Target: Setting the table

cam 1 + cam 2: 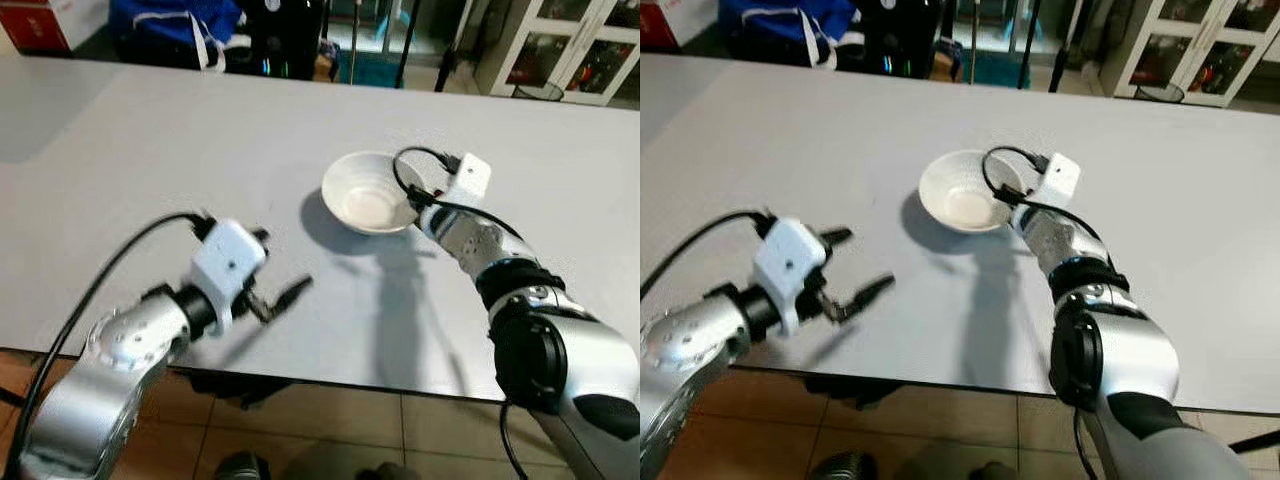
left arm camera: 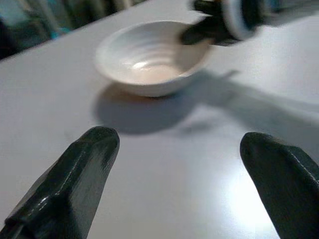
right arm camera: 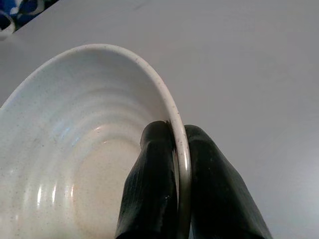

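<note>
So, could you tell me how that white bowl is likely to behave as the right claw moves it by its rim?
The white bowl looks rigid and ceramic-like, so it probably won't flex but could chip if dropped. The right claw pinches only one edge of the rim, so the bowl may tilt or pivot. Its glossy surface suggests it could slip on the table.

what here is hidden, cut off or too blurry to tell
- Right gripper in the head views: its jaws, shut on the white ribbed ceramic bowl, sit behind its own wrist camera.
- Bowl's near rim: cut off by the right wrist view's edge.
- Glass-door cabinet contents: too small, cropped at the top.
- Left gripper: open, blurred, bases cropped in its wrist view.
</note>
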